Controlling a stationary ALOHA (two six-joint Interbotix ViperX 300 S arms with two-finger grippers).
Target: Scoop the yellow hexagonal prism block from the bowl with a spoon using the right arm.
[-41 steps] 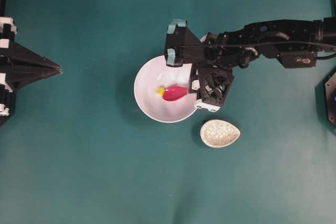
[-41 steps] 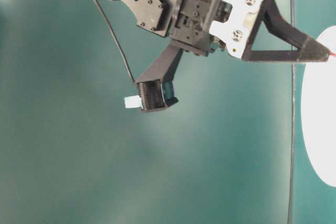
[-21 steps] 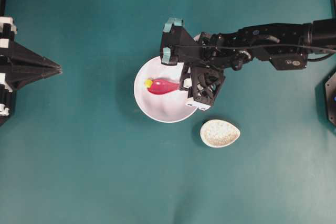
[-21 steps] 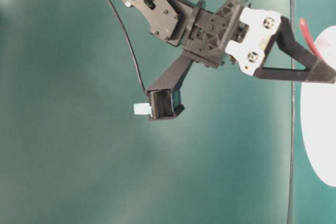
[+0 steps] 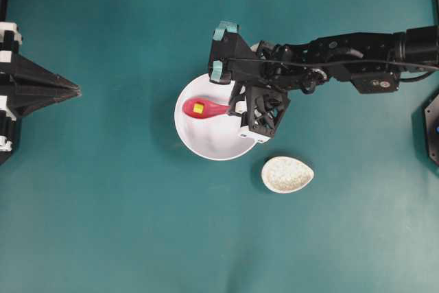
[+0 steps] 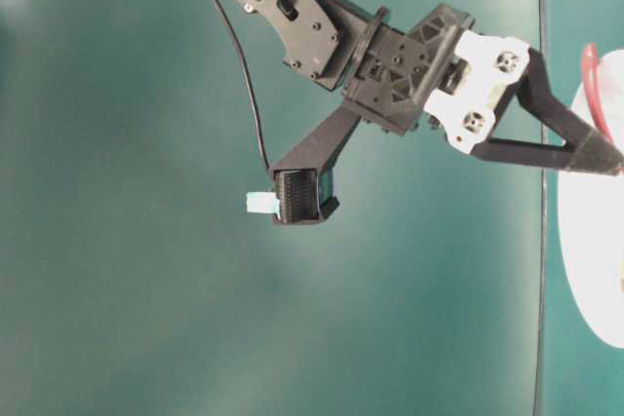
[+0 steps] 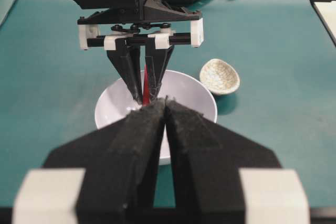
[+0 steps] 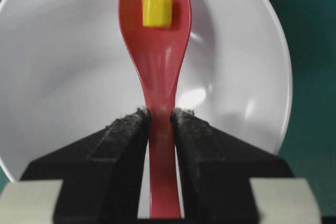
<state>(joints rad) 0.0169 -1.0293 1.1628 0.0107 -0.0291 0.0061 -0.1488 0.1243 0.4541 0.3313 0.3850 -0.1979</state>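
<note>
Teal table (image 5: pixel 123 204): speckled rest (image 5: pixel 287 174) beside bowl (image 5: pixel 206 143); left gripper (image 5: pixel 72 90) apart.

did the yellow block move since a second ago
Yes. In the overhead view the yellow block has shifted left and up inside the bowl, away from the speckled rest, and now sits in the spoon held by the right gripper.

A tiny bright yellow hexagonal prism block (image 8: pixel 157 11) is sitting inside the deep oval scoop of a glossy pink-red soup spoon (image 8: pixel 158 56), which is down inside a large round white bowl (image 5: pixel 206 138) at frame centre.
</note>
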